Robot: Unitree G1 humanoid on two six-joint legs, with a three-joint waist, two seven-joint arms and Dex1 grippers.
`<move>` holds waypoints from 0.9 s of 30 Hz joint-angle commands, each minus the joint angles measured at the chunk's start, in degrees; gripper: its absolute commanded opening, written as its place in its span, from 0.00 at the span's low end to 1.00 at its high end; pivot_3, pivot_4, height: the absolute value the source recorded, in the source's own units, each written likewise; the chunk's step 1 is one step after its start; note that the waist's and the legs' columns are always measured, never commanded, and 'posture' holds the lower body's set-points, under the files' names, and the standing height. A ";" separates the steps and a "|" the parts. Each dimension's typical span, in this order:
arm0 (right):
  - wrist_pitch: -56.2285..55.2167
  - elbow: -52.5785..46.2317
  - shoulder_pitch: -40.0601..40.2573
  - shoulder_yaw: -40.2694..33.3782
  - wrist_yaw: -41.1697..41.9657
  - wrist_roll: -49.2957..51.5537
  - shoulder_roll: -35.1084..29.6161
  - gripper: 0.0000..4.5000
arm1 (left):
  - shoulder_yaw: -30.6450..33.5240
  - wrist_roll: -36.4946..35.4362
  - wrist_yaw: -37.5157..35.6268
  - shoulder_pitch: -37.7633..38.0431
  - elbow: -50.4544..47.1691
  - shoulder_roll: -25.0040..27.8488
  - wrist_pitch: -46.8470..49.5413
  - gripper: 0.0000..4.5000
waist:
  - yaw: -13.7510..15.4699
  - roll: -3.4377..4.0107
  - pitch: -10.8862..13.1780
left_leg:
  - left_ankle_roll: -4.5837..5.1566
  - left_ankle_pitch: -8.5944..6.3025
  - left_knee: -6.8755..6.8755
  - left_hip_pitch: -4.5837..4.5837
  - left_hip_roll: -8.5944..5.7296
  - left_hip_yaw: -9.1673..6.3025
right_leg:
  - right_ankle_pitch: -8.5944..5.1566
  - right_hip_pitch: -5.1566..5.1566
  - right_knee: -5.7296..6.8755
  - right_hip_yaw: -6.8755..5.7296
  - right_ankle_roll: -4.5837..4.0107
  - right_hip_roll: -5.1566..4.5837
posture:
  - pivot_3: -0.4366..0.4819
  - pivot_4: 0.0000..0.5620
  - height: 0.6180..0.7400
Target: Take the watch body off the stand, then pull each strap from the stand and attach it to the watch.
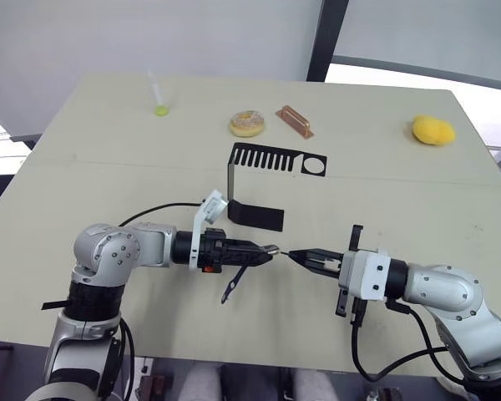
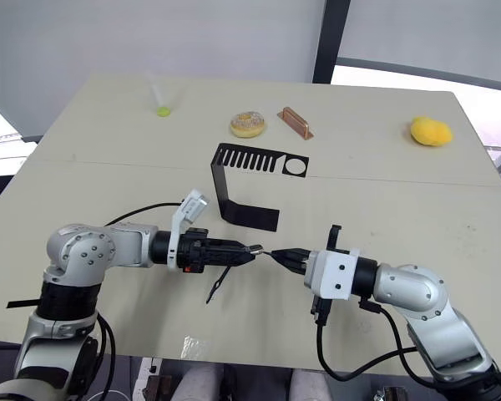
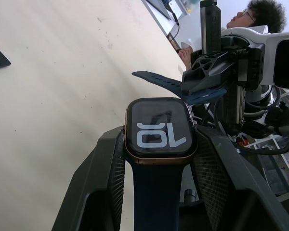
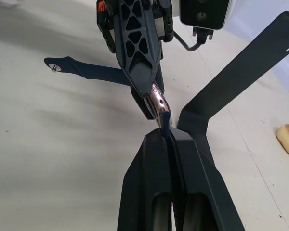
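Midair, watch body edge-on toward right end effector, strap trailing downward

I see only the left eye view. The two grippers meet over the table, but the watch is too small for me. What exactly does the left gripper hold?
Observer: In the left wrist view, the left gripper is shut on the rounded-square dark watch body, black screen with white digits facing the camera.
Operator: Is one strap on it?
Observer: Yes, it seems so. A dark navy flexible strap runs from the case's edge down between the fingers.
Operator: And the right gripper?
Observer: In the right wrist view, the right gripper is shut on the second navy strap, its end touching the case's edge.
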 commanded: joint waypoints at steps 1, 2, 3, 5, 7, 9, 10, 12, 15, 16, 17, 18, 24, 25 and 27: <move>-1.00 -0.30 -0.75 -0.13 0.29 0.09 0.24 0.00 | 0.32 -1.02 -0.70 -0.23 -1.83 0.09 -0.61 0.35 | -0.01 0.00 0.00 | 0.00 0.00 0.00 0.00 0.00 0.00 | 0.00 0.00 0.00 0.00 0.00 0.00 | 0.48 0.27 1.00; -1.01 -0.21 -0.93 -0.09 0.22 0.02 0.37 0.00 | 0.29 -1.06 -0.63 -0.17 -1.95 0.02 -0.57 0.35 | -0.01 0.00 0.00 | 0.00 0.00 0.00 0.00 0.00 0.00 | 0.00 0.00 0.00 0.00 0.00 0.00 | 0.48 0.27 1.00; -1.02 -0.15 -1.04 -0.06 0.20 -0.04 0.46 0.00 | 0.27 -1.09 -0.58 -0.14 -2.02 -0.03 -0.53 0.35 | -0.01 0.00 0.00 | 0.00 0.00 0.00 0.00 0.00 0.00 | 0.00 0.00 0.00 0.00 0.00 0.00 | 0.48 0.27 1.00; -1.05 0.00 -1.35 0.24 0.21 -0.23 0.65 0.00 | 0.11 -1.12 -0.44 -0.08 -2.18 -0.31 -0.50 0.35 | -0.01 0.00 0.00 | 0.00 0.00 0.00 0.00 0.00 0.00 | 0.00 0.00 0.00 0.00 0.00 0.00 | 0.48 0.27 1.00; -1.06 0.05 -1.48 0.36 0.25 -0.28 0.73 0.00 | 0.05 -1.15 -0.35 -0.08 -2.25 -0.49 -0.47 0.35 | 0.04 0.00 0.00 | 0.00 0.00 0.00 0.00 0.00 -0.01 | 0.00 0.00 0.00 0.00 0.00 0.00 | 0.48 0.27 1.00; -1.09 0.00 -1.44 0.46 0.35 -0.26 0.75 0.00 | 0.14 -1.22 -0.21 -0.10 -2.22 -0.67 -0.46 0.35 | 0.03 0.00 0.00 | 0.00 0.00 0.00 -0.01 -0.01 0.00 | 0.00 0.00 0.00 0.00 0.00 -0.01 | 0.48 0.27 1.00; -1.06 -0.06 -1.38 0.56 0.38 -0.26 0.76 0.00 | 0.15 -1.24 -0.19 -0.10 -2.23 -0.71 -0.48 0.35 | 0.01 0.00 0.00 | 0.00 0.00 0.00 0.00 -0.01 0.00 | 0.00 0.00 0.00 0.00 0.00 -0.01 | 0.48 0.27 1.00; -0.99 -0.21 -1.22 0.70 0.39 -0.27 0.80 0.00 | 0.22 -1.25 -0.12 -0.10 -2.21 -0.78 -0.48 0.35 | 0.00 0.00 0.00 | 0.00 0.00 0.00 0.00 -0.01 0.00 | 0.00 0.00 0.00 0.00 0.00 0.00 | 0.48 0.27 1.00; -1.06 -0.39 -0.74 0.60 0.43 -0.19 0.71 0.00 | 0.36 -1.24 -0.10 -0.07 -2.14 -0.73 -0.44 0.35 | -0.01 0.00 0.00 | 0.00 0.00 0.00 0.00 0.00 0.00 | 0.00 0.00 0.00 0.00 0.00 0.00 | 0.48 0.27 1.00; -1.18 -0.36 -0.52 0.38 0.49 -0.11 0.60 0.00 | 0.39 -1.21 -0.19 0.01 -2.10 -0.59 -0.46 0.35 | 0.00 0.00 0.00 | 0.00 0.00 0.00 0.00 -0.01 0.00 | 0.00 0.00 0.00 0.00 0.00 0.00 | 0.48 0.27 1.00; -1.35 -0.31 -0.34 0.03 0.61 0.10 0.46 0.00 | 0.40 -1.11 -0.28 0.13 -2.05 -0.38 -0.52 0.35 | 0.00 0.00 0.00 | 0.00 0.00 0.00 0.00 -0.01 0.00 | 0.00 0.00 0.00 0.00 0.00 0.00 | 0.48 0.27 1.00; -1.46 -0.23 -0.21 -0.32 0.73 0.29 0.30 0.00 | 0.43 -1.01 -0.32 0.22 -1.96 -0.23 -0.57 0.35 | 0.00 0.00 0.00 | 0.00 0.00 0.00 0.00 0.00 0.00 | 0.00 0.00 0.00 0.00 0.00 0.00 | 0.48 0.27 1.00; -2.09 0.11 0.09 -0.60 1.13 0.40 -0.22 0.00 | 0.43 -0.81 -0.12 0.32 -1.75 -0.27 -0.83 0.35 | 0.00 0.00 0.00 | 0.00 0.00 0.00 0.00 -0.01 0.00 | 0.00 0.00 0.00 0.00 0.00 -0.01 | 0.48 0.27 1.00; -2.32 0.22 0.06 -0.45 1.23 0.17 -0.26 0.00 | 0.39 -0.79 -0.09 0.30 -1.76 -0.32 -0.87 0.35 | 0.00 0.00 0.00 | 0.00 0.00 0.00 0.00 -0.01 0.00 | 0.00 0.00 0.00 0.00 0.00 0.00 | 0.48 0.27 1.00; -2.61 0.43 -0.10 -0.08 1.33 -0.13 -0.12 0.00 | 0.26 -0.75 -0.07 0.33 -1.85 -0.35 -0.96 0.35 | -0.01 0.00 0.00 | 0.00 0.00 0.00 0.00 0.00 0.00 | 0.00 0.00 0.00 0.00 0.00 0.00 | 0.48 0.27 1.00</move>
